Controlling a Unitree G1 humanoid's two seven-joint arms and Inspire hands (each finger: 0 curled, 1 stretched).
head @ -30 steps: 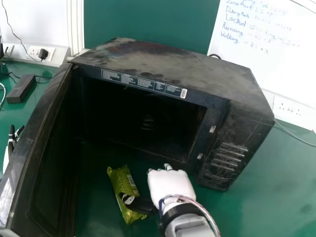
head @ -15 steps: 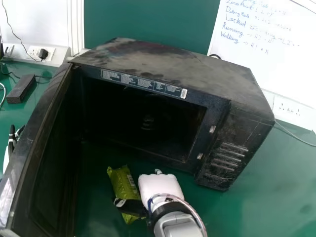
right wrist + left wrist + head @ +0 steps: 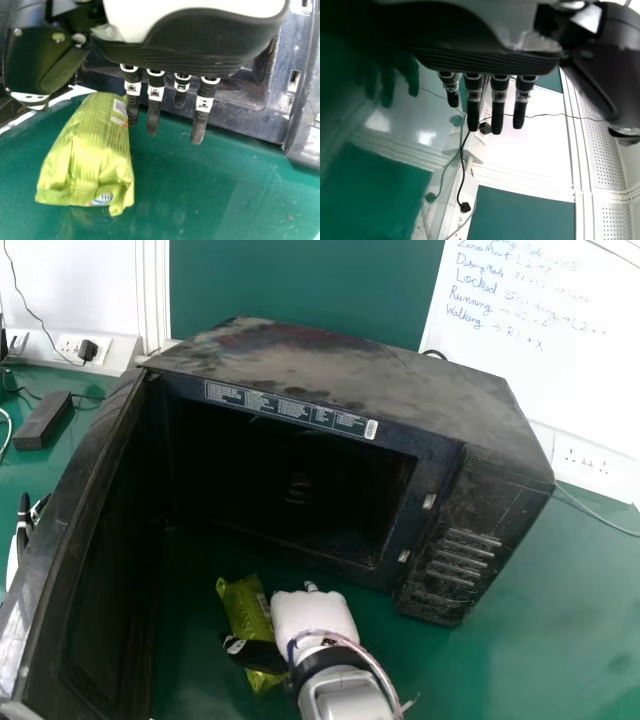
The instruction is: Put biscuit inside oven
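In front of the oven, on the green table, lies the green biscuit packet, outside the dark cooking space. You have the black oven door swung wide open on the left, with the packet between it and the right hand.

That hand is open: its fingers are straight and slightly spread, pointing forward along the packet's right side. Its black thumb crosses over the packet as you look from the head. The packet sits in the gap between thumb and fingers, not gripped; whether either touches the wrapper, you cannot tell.

Your robot's left hand is beyond the door, at the head view's left edge, its fingers straight and holding nothing. Behind the oven, to the right, stands a whiteboard with handwriting.
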